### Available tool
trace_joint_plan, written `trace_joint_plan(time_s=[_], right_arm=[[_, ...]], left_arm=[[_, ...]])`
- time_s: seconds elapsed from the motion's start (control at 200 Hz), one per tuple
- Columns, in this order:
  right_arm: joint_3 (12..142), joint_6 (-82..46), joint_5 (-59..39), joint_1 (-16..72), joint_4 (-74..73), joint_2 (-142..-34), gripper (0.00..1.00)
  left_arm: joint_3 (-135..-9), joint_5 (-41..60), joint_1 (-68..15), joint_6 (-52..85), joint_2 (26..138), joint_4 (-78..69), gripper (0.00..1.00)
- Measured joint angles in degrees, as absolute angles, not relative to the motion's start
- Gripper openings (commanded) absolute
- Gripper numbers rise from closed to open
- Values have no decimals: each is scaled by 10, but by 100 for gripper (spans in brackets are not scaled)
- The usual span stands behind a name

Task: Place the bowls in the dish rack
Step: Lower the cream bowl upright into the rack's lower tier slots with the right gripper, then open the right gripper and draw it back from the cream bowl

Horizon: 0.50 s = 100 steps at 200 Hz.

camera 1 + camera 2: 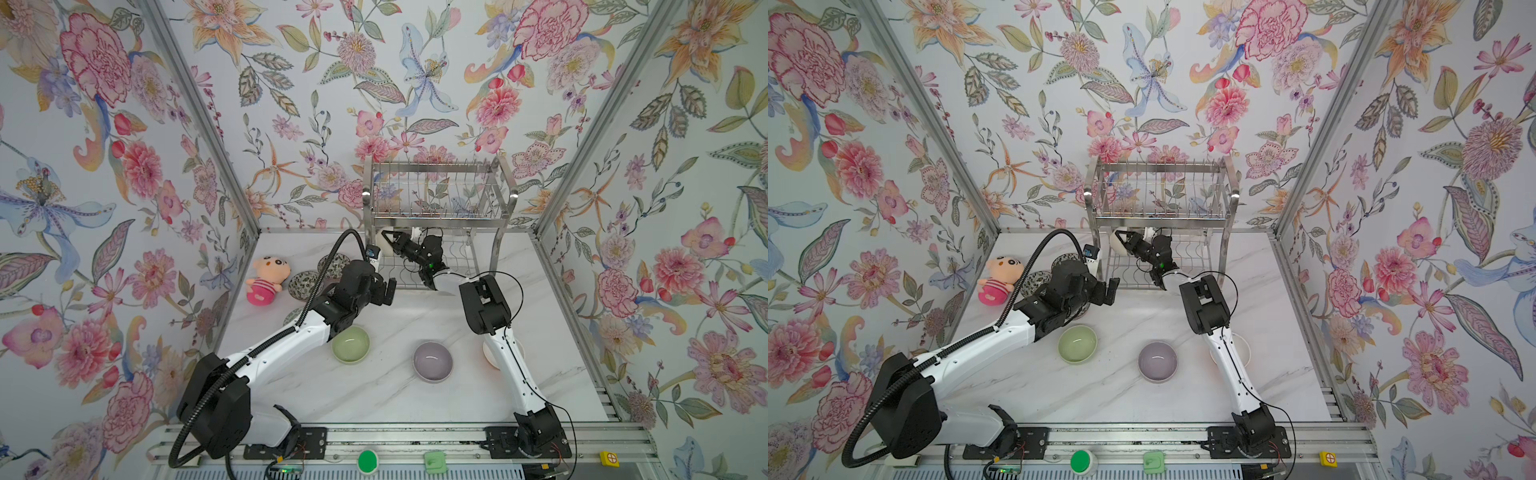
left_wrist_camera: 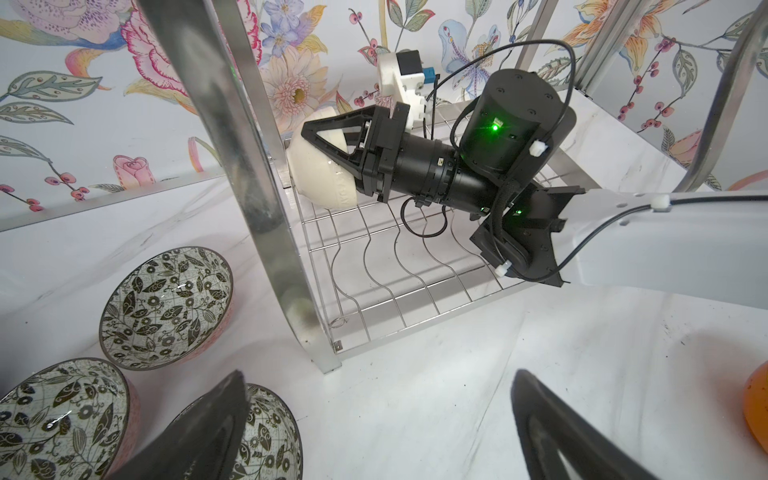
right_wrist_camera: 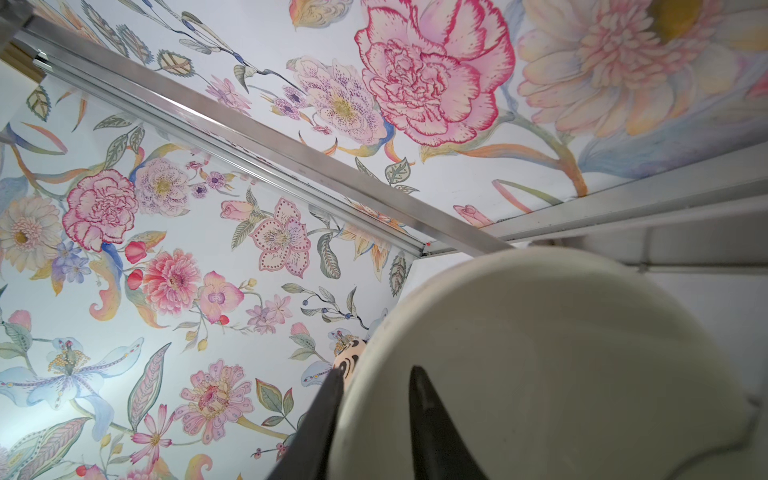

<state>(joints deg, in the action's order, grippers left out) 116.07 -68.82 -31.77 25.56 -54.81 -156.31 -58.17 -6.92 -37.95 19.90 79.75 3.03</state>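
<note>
A: Where's the cream bowl?

B: On the lower shelf of the dish rack, at its far left corner. It stands on edge between the wires, mouth turned toward the rack's middle and foot toward its left end.

A: And the right claw?

B: It lies in under the upper tier, entering from the rack's front and pointing straight at that corner. The rim runs between its fingers, one on each side of the wall, set only a little apart. Whether they pinch the bowl or merely bracket it, I cannot tell.

A: So what does the next move hinge on?

B: I'd judge the bowl is seated, so the claw must let go and back out along its own line, toward the rack's front. Any sideways drift would tug the rim.

A: The left claw?

B: Spread wide and holding nothing. It hangs just outside the rack's left front leg, beside the leaf-patterned bowls on the table, so it's the nearer arm for those. The pale green bowl and lilac bowl sit well in front of the rack.
</note>
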Motion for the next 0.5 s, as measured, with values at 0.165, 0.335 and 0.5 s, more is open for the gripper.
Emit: trace_joint_plan(time_s=[0.165, 0.335, 0.5], right_arm=[[1152, -682, -320, 253, -548, -1561, 39], [1135, -682, -321, 252, -549, -1552, 44], [1112, -675, -321, 251, -546, -1539, 50]], left_arm=[[-582, -70, -380, 199, 797, 30, 99], [-582, -78, -380, 199, 795, 34, 99], [-582, -80, -380, 199, 789, 35, 99]])
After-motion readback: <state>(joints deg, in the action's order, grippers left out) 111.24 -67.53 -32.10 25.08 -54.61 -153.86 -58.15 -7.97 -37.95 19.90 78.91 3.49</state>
